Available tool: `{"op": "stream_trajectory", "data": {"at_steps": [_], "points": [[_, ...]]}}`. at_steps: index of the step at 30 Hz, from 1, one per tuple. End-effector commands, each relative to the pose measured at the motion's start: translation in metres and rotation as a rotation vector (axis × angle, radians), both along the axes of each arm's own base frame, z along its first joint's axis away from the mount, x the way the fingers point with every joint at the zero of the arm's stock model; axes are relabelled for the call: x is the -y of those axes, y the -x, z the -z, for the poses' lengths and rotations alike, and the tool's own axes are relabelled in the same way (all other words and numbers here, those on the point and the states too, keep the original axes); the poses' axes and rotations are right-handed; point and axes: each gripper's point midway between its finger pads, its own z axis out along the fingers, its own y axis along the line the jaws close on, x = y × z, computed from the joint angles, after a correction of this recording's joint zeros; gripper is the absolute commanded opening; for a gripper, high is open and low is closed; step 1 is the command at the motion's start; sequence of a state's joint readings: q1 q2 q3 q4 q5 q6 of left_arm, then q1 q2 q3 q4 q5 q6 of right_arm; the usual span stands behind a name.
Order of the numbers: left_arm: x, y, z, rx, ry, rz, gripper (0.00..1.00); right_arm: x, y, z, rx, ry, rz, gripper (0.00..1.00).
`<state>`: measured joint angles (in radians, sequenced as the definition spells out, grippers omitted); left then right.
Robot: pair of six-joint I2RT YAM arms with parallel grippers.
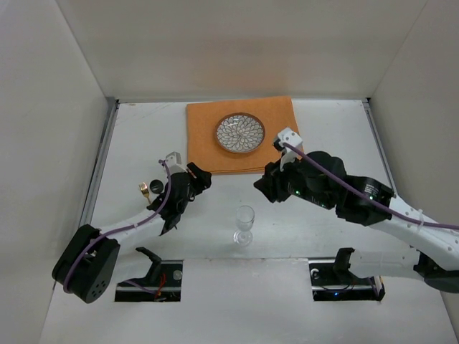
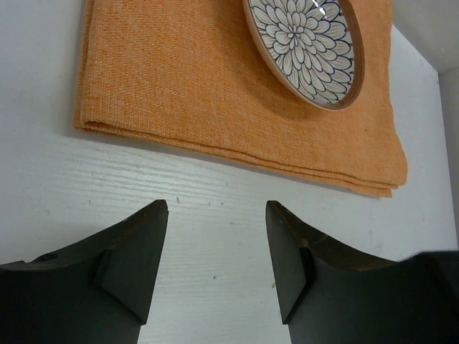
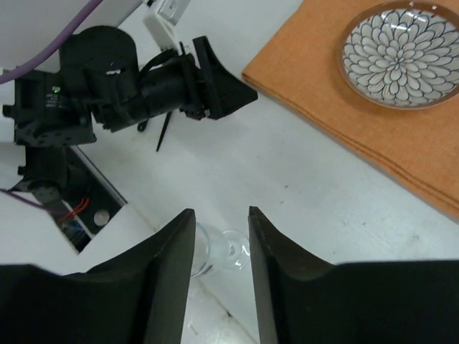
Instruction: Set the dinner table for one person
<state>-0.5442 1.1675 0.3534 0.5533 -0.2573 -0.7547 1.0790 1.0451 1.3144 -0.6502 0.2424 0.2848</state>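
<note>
Tipping is the risk: the wine glass (image 1: 244, 224) stands upright on the near side of the white counter (image 1: 323, 136), between the arms, and a careless sweep by the left claw (image 2: 215, 215) or right claw (image 3: 222, 218), both parted and empty, could topple it.

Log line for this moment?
plate on mat | wine glass upright on dinner table | left gripper open, empty | right gripper open, empty

We read no text, label, brand, number or sign in any view. The plate (image 1: 240, 133), just ahead of the left end effector (image 2: 215, 208), bears only a dark petal pattern, with no lettering on it.
</note>
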Motion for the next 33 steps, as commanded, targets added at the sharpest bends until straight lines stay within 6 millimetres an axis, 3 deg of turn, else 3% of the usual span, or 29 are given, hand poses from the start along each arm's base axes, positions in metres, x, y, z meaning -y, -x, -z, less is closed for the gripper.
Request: {"op": "stream_trajectory", "data": {"at_steps": [1,9,13,25,33], "points": [[0.006,-0.004,-0.021,0.077,0.021,0.018,0.55,0.014,0.013,0.013,-0.026,0.180,-0.028,0.44],[-0.001,-0.004,-0.023,0.086,0.023,0.000,0.58,0.000,0.037,0.036,-0.064,0.369,-0.155,0.47],[0.000,-0.004,-0.020,0.079,0.021,0.003,0.58,0.002,0.038,0.055,-0.093,0.448,-0.163,0.46],[0.001,-0.005,-0.019,0.075,0.025,0.004,0.59,-0.009,0.020,0.082,-0.099,0.519,-0.159,0.45],[0.003,-0.004,-0.018,0.073,0.022,0.008,0.60,-0.016,0.025,0.102,-0.146,0.535,-0.196,0.43]]}}
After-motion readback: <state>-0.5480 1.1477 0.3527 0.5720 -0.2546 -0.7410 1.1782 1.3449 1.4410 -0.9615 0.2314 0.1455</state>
